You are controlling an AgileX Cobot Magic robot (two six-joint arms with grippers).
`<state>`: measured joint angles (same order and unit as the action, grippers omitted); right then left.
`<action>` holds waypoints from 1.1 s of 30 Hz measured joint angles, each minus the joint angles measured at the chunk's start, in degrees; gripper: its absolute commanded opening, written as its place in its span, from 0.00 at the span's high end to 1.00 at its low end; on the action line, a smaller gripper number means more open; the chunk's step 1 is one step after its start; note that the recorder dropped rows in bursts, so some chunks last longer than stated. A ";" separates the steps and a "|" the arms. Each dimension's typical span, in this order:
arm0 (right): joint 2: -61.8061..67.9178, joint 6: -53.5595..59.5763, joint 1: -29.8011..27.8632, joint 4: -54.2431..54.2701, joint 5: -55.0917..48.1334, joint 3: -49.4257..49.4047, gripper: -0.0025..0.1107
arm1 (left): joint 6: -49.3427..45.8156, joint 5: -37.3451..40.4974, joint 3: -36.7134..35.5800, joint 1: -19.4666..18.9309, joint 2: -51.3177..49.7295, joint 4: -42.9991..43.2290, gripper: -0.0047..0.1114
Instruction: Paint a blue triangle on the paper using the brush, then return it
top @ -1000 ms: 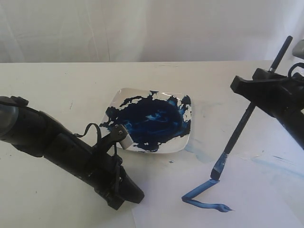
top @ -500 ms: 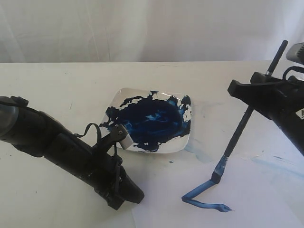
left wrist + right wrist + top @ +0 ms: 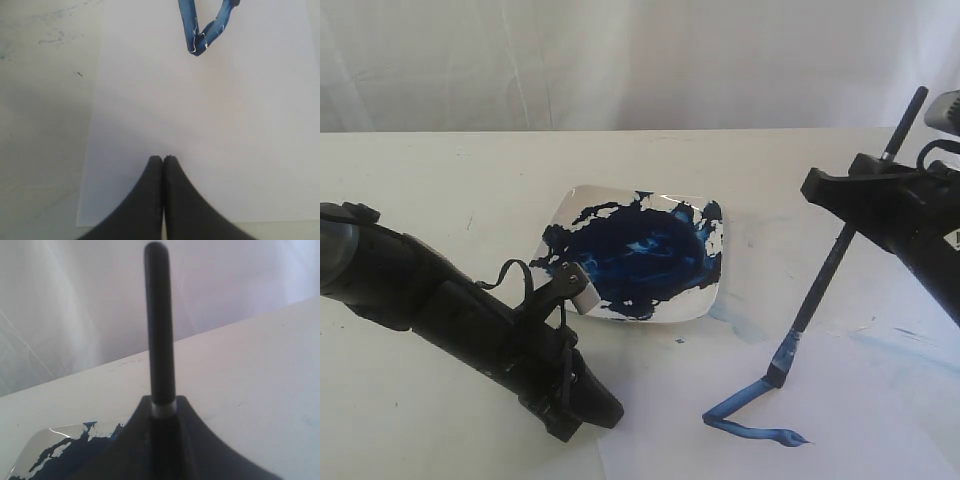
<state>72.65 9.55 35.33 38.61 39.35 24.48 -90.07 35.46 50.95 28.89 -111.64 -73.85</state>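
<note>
Gripping brush [image 3: 825, 280] in right pincer [image 3: 852, 200], tip on blue triangle [image 3: 189, 25], left pincer [image 3: 163, 159] closed, arm label [image 3: 952, 238] unreadable

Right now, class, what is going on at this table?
The right gripper holds the brush, tip down on the paper at the end of a stroke. Two sides of the blue triangle are painted; the third is missing. The left gripper is shut and empty above the paper. A plate of blue paint sits nearby.
</note>
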 measured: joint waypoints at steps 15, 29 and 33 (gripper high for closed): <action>-2.18 5.26 0.00 4.73 -2.83 0.00 0.98 | 0.00 0.00 0.00 0.00 0.00 0.00 0.96; -2.18 7.90 0.00 7.99 -3.31 0.00 0.98 | 0.00 0.00 0.00 0.00 0.00 0.00 0.96; -3.03 9.20 0.00 8.26 -4.17 0.00 0.98 | 0.00 0.00 0.00 0.00 0.00 0.00 0.96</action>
<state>69.62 18.74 35.33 46.87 35.18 24.48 -90.07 35.46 50.95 28.89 -111.64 -73.85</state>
